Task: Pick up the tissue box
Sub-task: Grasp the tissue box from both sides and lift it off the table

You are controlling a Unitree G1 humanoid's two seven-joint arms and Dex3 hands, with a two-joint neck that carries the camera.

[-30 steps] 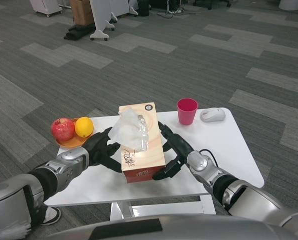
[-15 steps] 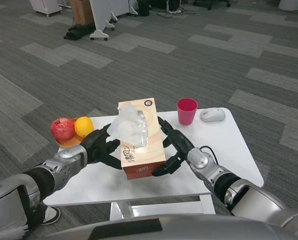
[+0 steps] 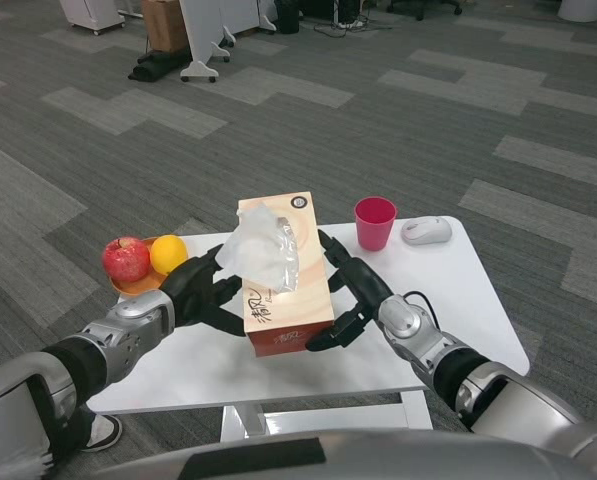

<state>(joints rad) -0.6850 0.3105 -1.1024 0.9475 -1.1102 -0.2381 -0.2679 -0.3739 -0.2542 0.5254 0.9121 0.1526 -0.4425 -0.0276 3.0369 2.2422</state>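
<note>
Tissue box squeezed between both hands, mid-frame

Tissue box point(image 3: 283, 285) sits right in the middle of the frame, over the white table point(image 3: 448, 300), with a tissue point(image 3: 261, 250) puffing out of the top. It's tan on top with a reddish front end facing the camera. Can't really tell if the bottom is touching the tabletop or hanging just above it.

Left hand point(image 3: 200, 293) is flat against the box's left side, fingers spread along it. Right hand point(image 3: 352, 298) is doing the same on the right side, fingers stretched up along the edge and thumb tucked under near the front corner. So both are grasping the box by pressing in from opposite sides, nothing else in either one.

Over at the left edge of the table there's an orange plate point(image 3: 138, 283) with a red apple point(image 3: 125, 258) and an orange point(image 3: 168, 253) on it, right next to each other. Toward the upper right of the table is a pink cup point(image 3: 374, 222), upright, and a white computer mouse point(image 3: 425, 230) just beside it
</note>
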